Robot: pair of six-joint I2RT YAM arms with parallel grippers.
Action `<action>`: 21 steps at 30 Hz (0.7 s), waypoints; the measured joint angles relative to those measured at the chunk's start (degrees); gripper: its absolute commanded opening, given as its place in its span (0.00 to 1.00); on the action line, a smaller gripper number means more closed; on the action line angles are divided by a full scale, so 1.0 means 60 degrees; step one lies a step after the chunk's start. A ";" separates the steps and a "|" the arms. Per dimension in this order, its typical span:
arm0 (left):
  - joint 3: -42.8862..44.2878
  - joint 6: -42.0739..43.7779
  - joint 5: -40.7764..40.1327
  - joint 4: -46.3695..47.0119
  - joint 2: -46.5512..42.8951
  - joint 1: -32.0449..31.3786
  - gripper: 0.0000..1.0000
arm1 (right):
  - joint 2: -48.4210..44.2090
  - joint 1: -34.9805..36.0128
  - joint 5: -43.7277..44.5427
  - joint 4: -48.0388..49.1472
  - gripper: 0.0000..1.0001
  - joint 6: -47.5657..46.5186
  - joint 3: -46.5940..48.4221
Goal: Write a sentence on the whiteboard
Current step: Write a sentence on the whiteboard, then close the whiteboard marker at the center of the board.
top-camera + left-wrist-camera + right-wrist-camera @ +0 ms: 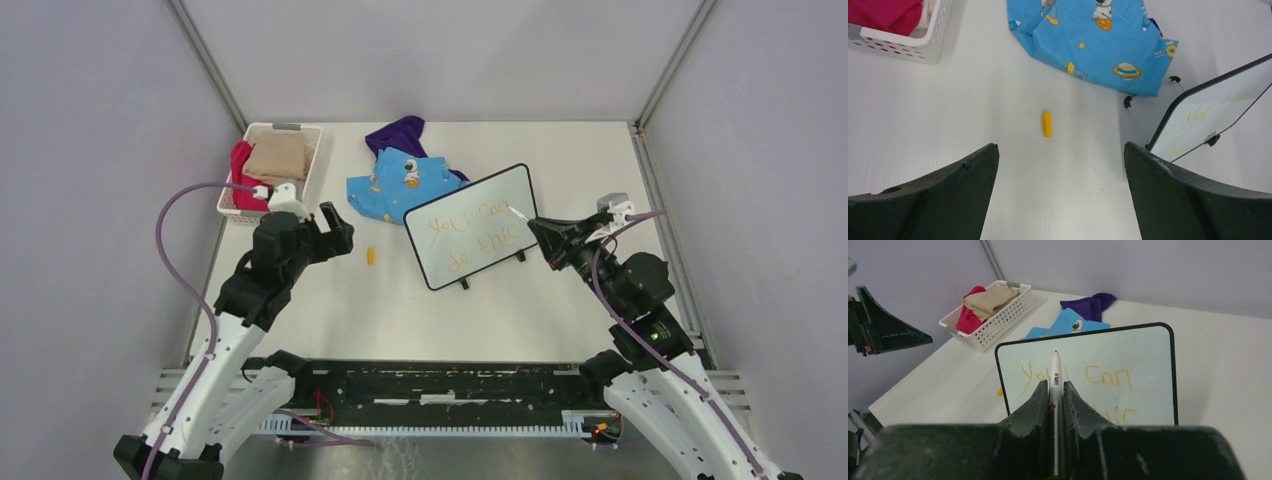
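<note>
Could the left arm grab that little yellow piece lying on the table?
Probably yes: its jaws stand wide open just short of the yellow piece, with only bare table between; the blue cloth lies beyond.

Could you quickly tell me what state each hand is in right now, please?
Left hand: open, holding nothing.
Right hand: closed on the marker, whose tip points toward the whiteboard.

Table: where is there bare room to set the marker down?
Bare: the strip between whiteboard and the table near edge, and the far right corner. Crowded: far left, with basket and blue cloth; yellow cap left of whiteboard.
</note>
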 measured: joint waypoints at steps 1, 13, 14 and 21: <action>0.0000 -0.0073 -0.0157 -0.0033 -0.0120 0.0000 1.00 | 0.0117 0.0073 0.0033 -0.0007 0.00 -0.0084 0.0051; -0.0004 -0.0652 -0.0703 -0.0284 0.1927 0.0000 1.00 | 0.2091 0.1319 0.1158 -0.0572 0.00 -0.0965 0.0783; -0.0004 -0.0652 -0.0710 -0.0288 0.1942 0.0000 1.00 | 0.2058 0.1366 0.1220 -0.0586 0.00 -0.1024 0.0780; 0.0051 -0.0605 -0.0062 -0.0091 0.2900 0.0036 1.00 | 0.0976 0.1399 0.1545 -0.0288 0.00 -0.1242 0.0076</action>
